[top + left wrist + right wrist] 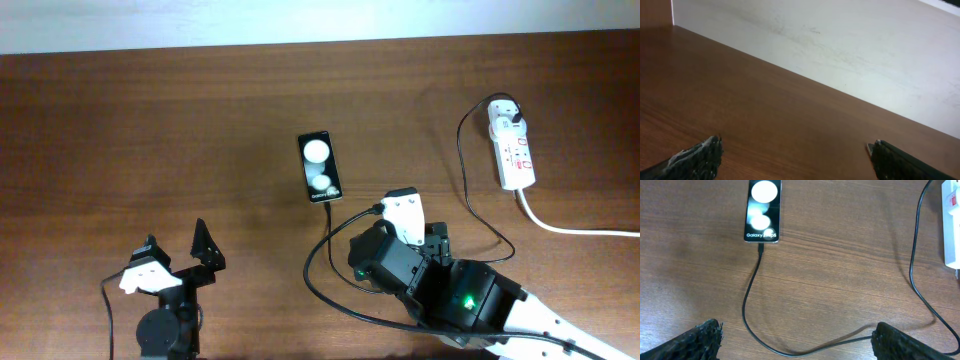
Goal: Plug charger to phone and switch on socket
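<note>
Charger (760, 250) tip at phone (763, 211) text end, apparently seated.
Right fingers (700, 340) wide, empty, just below phone, free for socket (512, 150) well right of phone; left fingers (695, 157) wide, idle over counter (790, 115).

The white elongated power strip (951, 225) is being cropped by the right edge in the right wrist view. Overhead, the thin black charger cable (306, 268) is being partly hidden beneath the right arm (440, 285). The small red switches (512, 151) are being rendered too small for their position to be read.
</note>
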